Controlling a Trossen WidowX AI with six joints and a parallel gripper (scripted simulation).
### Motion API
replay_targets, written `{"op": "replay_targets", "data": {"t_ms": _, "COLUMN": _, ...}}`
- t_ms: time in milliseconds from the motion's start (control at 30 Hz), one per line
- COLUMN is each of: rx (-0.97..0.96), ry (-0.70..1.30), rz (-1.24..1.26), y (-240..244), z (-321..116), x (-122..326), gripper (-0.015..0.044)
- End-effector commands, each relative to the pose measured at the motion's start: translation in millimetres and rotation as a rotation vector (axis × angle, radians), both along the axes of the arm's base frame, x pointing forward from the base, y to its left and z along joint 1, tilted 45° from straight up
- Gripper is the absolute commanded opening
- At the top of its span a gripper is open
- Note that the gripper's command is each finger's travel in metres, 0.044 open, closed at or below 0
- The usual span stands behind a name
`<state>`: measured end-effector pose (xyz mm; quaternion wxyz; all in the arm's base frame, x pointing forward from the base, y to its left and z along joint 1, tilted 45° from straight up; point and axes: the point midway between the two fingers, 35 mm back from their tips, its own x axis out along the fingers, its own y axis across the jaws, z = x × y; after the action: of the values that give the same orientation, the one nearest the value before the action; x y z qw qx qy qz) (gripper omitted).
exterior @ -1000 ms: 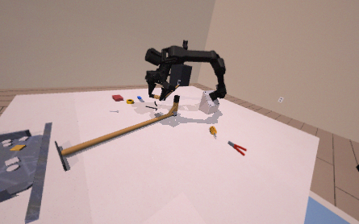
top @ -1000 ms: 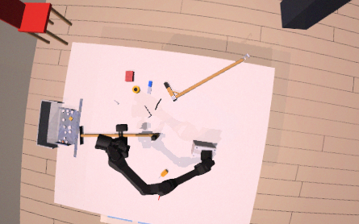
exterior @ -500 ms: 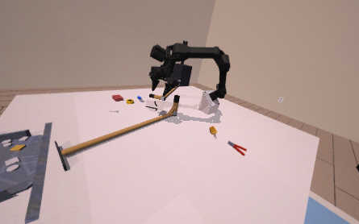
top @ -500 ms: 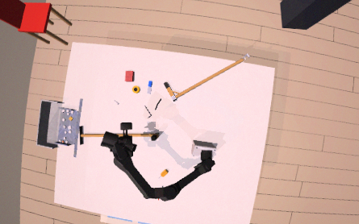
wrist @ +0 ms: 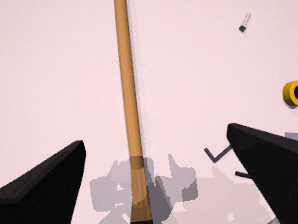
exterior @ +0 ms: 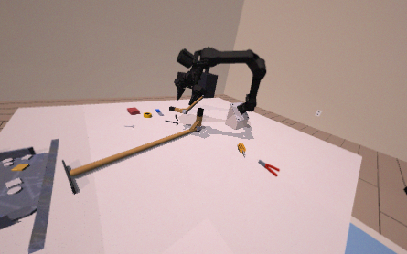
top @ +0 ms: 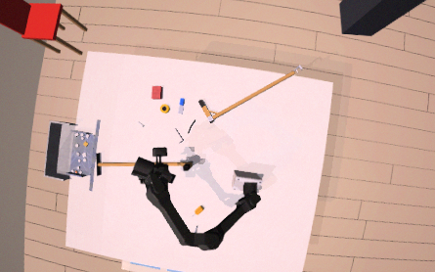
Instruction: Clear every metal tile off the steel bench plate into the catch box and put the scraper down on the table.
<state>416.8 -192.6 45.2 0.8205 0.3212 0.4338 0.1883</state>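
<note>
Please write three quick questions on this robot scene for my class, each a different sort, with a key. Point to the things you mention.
1. True or false: the pincer [exterior: 185,97] [wrist: 158,139] is shut on the long scraper [top: 117,164] [exterior: 133,151] [wrist: 129,90].
2. Multiple choice: which tile colour appears only once on the steel bench plate [top: 89,156] [exterior: 23,201]? A white, B orange, C green.
3. Fill in: the pliers [exterior: 270,168] have ____ handles.

Key: 1 false; 2 B; 3 red.

No readable text in any view

No word, label, brand, number or sign can be made out, whether on the red block [top: 156,92] [exterior: 133,111], the yellow ring [top: 161,109] [exterior: 145,115] [wrist: 287,94] or the black arm [top: 176,218] [exterior: 229,57]; any finer marks are too small to read
</note>
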Motion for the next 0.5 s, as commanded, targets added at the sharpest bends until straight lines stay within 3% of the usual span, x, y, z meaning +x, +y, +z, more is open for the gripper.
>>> {"op": "replay_targets", "data": {"t_ms": 0, "rx": 0.008, "ry": -0.009, "rz": -0.006, "y": 1, "z": -2, "x": -11, "gripper": 0.0440}}
{"op": "replay_targets", "data": {"t_ms": 467, "rx": 0.011, "ry": -0.045, "rz": -0.040, "y": -1, "z": -3, "x": -44, "gripper": 0.0440}}
